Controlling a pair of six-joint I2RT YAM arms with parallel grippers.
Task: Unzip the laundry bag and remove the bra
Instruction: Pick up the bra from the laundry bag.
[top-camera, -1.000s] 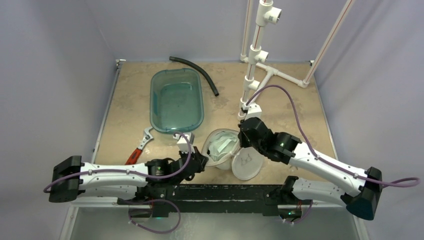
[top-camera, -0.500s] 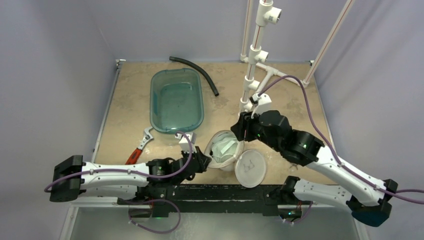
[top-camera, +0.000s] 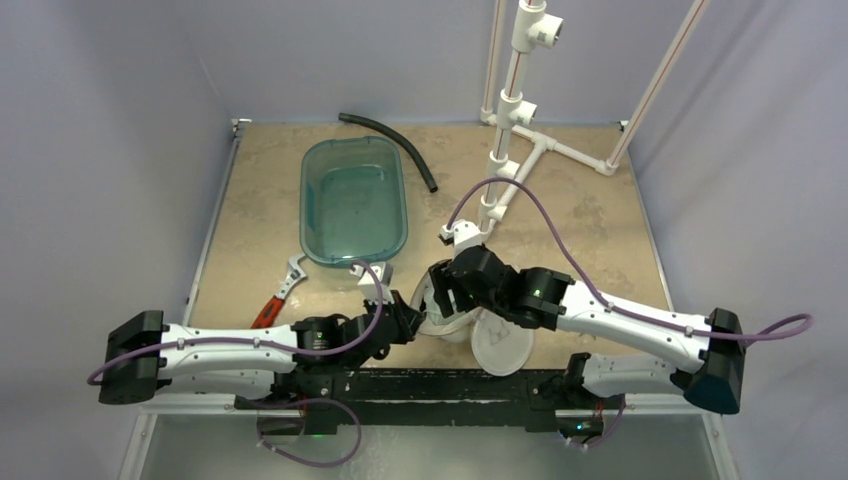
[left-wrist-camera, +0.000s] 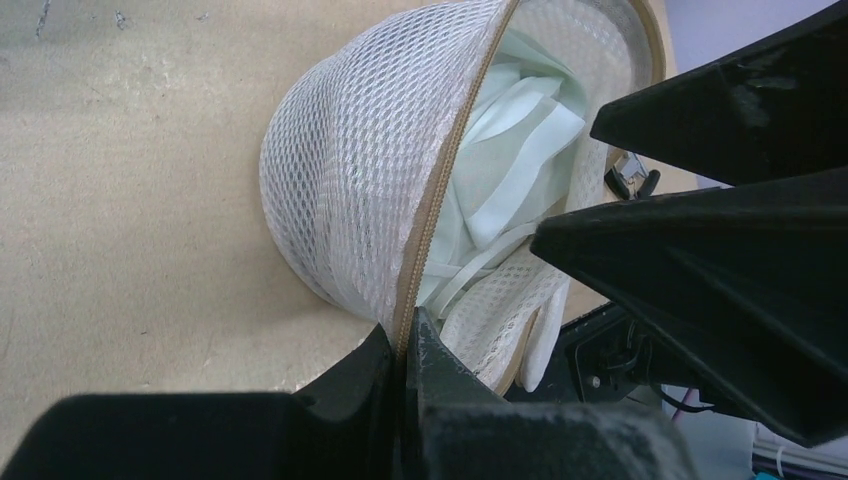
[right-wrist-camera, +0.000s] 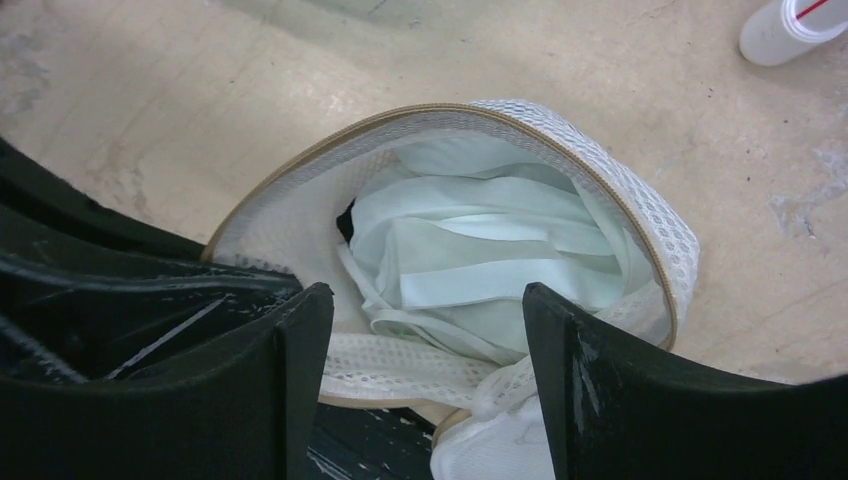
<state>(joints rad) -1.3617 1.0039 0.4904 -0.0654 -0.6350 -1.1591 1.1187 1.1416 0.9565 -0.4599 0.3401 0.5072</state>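
Bag (left-wrist-camera: 340, 180) is unzipped with its mouth wide open, right under your right gripper (right-wrist-camera: 428, 300). That one's fingers are spread above the pale bra (right-wrist-camera: 470, 250) bunched inside. Your left gripper (left-wrist-camera: 405, 345) is pinched tight on the zip rim (left-wrist-camera: 440, 200) right at its fingertips. The lid (top-camera: 500, 348) lies just beside the bag.

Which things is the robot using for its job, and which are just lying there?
For the job:
laundry bag, unzipped
pale bra inside it
left end effector, pinching the bag's rim
right end effector, open over the bag

Just lying about:
teal tub
black hose
wrench
white pipe stand
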